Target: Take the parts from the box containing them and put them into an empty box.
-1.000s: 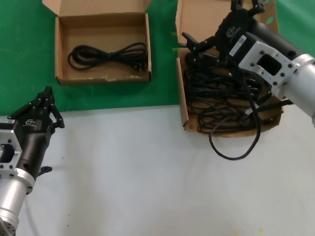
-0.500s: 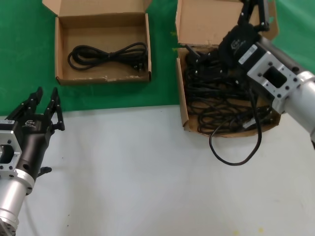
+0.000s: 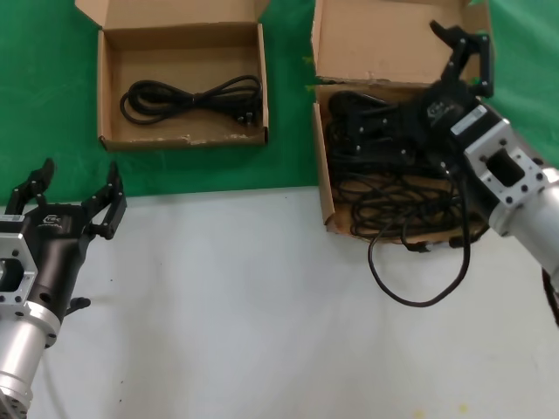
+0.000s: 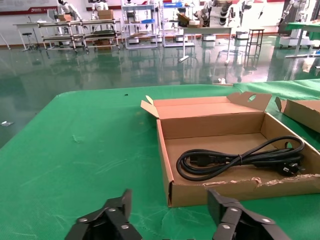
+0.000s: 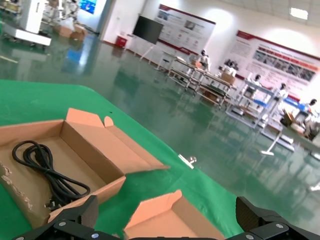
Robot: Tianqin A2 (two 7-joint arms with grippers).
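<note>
The parts are a tangle of black power cords in the larger, deeper box at the right. One cord loop hangs over its front edge onto the white table. The smaller shallow box at the back left holds one cord bundle; it also shows in the left wrist view and the right wrist view. My right gripper is open and empty, raised over the larger box's back and lid flap. My left gripper is open and empty at the near left, short of the smaller box.
The boxes stand on a green mat; the near half is white tabletop. The larger box's tall lid flap stands up behind the cords.
My right gripper has moved frontward and a little right over the larger box and sunk lower, holding nothing. My left gripper has gone from shut to half open. The hanging cord loop shifted slightly.
</note>
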